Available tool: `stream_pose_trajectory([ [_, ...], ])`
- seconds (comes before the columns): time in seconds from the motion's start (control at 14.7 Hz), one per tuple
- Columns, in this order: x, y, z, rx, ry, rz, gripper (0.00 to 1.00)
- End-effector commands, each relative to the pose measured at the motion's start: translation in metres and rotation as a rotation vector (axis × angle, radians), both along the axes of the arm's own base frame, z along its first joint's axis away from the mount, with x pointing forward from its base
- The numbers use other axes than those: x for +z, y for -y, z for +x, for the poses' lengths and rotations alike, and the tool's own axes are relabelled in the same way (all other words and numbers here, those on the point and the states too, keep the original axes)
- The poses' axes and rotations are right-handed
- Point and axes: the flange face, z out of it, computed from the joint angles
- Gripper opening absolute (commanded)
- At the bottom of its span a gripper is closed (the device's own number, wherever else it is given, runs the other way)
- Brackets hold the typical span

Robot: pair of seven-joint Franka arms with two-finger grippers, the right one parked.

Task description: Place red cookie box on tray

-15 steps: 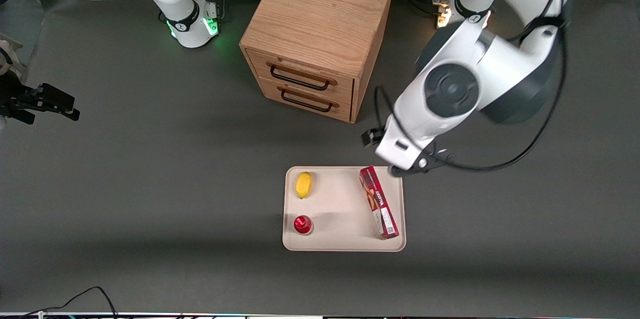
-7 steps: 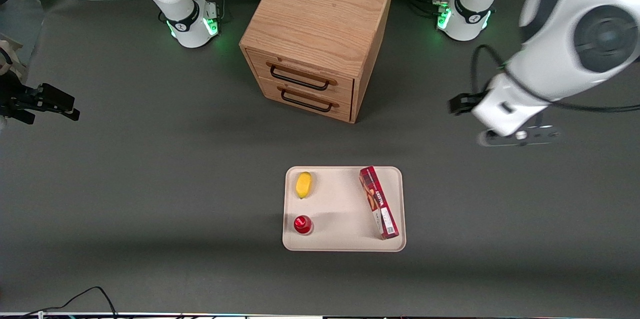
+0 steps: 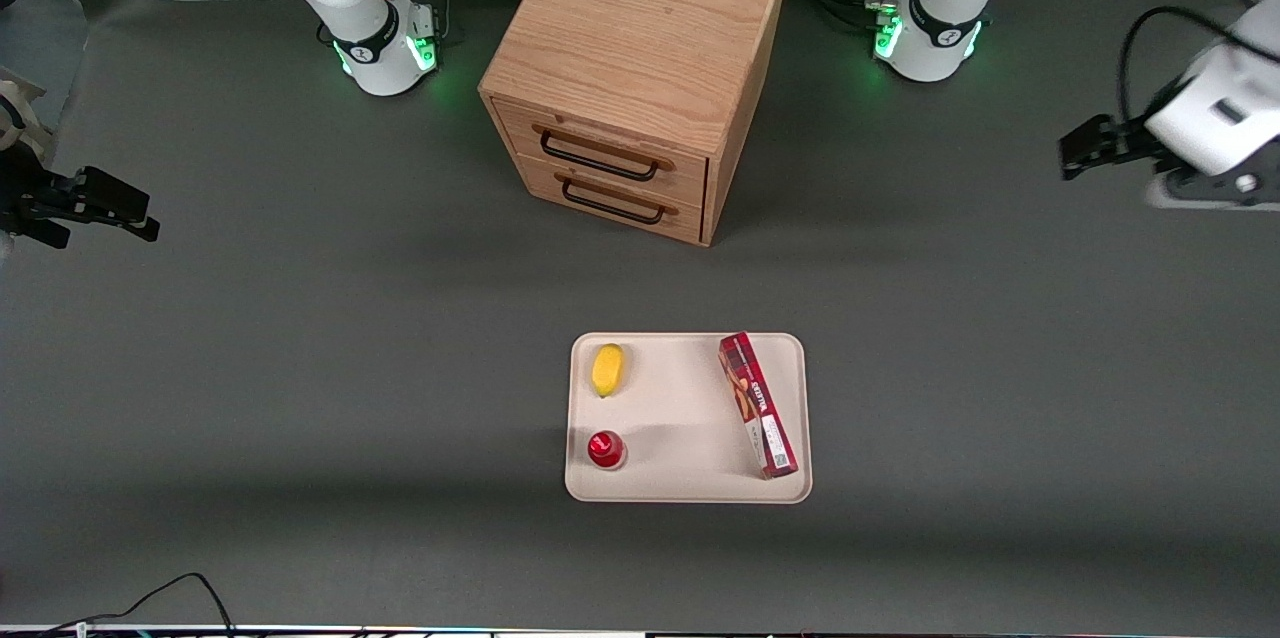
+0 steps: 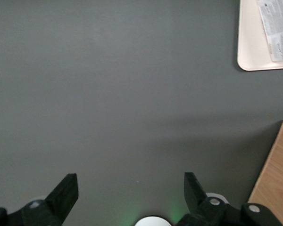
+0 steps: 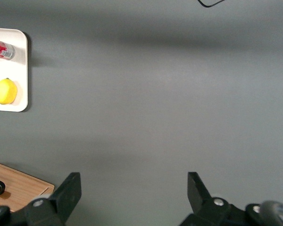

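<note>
Black-fingered tool (image 4: 131, 188) gapes wide, holding nothing — well apart from the red cookie box (image 3: 757, 404) on the tray (image 3: 680, 418).

cabinet (image 3: 640, 28): grained wood | tray (image 3: 680, 418): matt plastic | gripper (image 4: 130, 188): matt black, over table

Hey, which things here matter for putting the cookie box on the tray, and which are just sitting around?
Job:
- cookie box, lying on the tray
- tray
- claw, open, above bare table toward the working arm's end

Just lying about:
- lemon
- small red can
- drawer cabinet
</note>
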Motion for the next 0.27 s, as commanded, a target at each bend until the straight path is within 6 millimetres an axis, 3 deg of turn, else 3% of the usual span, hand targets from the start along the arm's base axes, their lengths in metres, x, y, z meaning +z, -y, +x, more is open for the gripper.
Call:
stream_pose_trajectory([
  [0.0, 0.0069, -0.0155, -0.0044, -0.006, 0.032, 0.008, 1.0],
  [0.2, 0.0094, -0.0149, -0.0055, -0.005, 0.026, 0.008, 1.0],
])
